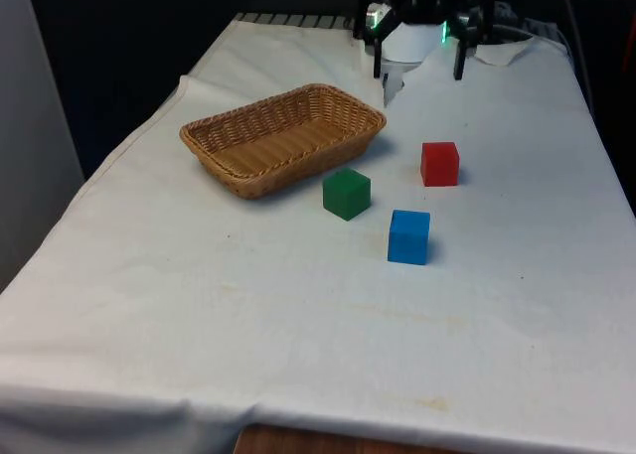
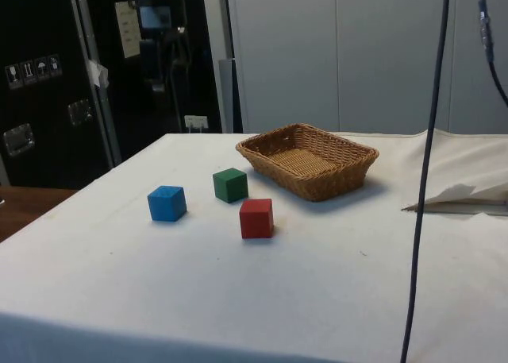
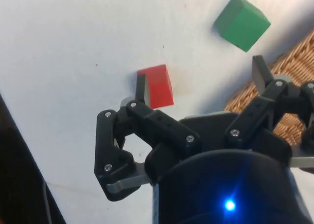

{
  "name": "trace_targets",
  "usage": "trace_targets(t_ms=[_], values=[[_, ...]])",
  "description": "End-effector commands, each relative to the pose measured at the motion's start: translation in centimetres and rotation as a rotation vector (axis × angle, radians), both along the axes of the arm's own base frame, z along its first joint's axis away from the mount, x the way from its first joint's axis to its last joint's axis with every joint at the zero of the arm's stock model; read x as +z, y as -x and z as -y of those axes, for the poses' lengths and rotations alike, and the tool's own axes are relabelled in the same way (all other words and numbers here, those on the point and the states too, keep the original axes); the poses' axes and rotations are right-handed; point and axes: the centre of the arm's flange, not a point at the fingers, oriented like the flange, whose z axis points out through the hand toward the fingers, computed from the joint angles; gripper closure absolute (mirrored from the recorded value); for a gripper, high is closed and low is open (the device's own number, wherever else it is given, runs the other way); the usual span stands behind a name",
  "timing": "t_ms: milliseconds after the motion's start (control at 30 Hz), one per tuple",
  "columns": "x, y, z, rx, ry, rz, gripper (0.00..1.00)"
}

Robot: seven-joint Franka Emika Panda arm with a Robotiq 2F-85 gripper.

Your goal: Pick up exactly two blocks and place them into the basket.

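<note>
While jaws gape above, red block [image 1: 439, 163] sits apart from basket [image 1: 214, 143].

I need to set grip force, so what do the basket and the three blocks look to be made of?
Basket: woven wicker or rattan, tan, with visible braided strands and rim. Red block, green block and blue block: probably painted wood or plastic; flat, evenly coloured matte faces with crisp edges. They look rigid.

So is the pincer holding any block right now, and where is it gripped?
Nothing is held. The pincer is open with nothing between its fingers; the red block, green block and blue block all sit on the table.
</note>
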Motion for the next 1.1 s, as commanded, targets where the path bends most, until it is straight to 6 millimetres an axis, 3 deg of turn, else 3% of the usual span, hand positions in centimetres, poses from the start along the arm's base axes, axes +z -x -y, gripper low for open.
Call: trace_targets(t_ms=[0, 33, 567, 1067], values=[[-0.8, -0.3, 0.3, -0.002, -0.011, 0.004, 0.0], [-0.3, -0.1, 0.2, -0.002, -0.002, 0.001, 0.0], [-6.9, -3.2, 1.1, -0.061, -0.035, 0.001, 0.0], [-11.4, -4.8, 0.9, -0.091, -0.052, -0.002, 0.0]])
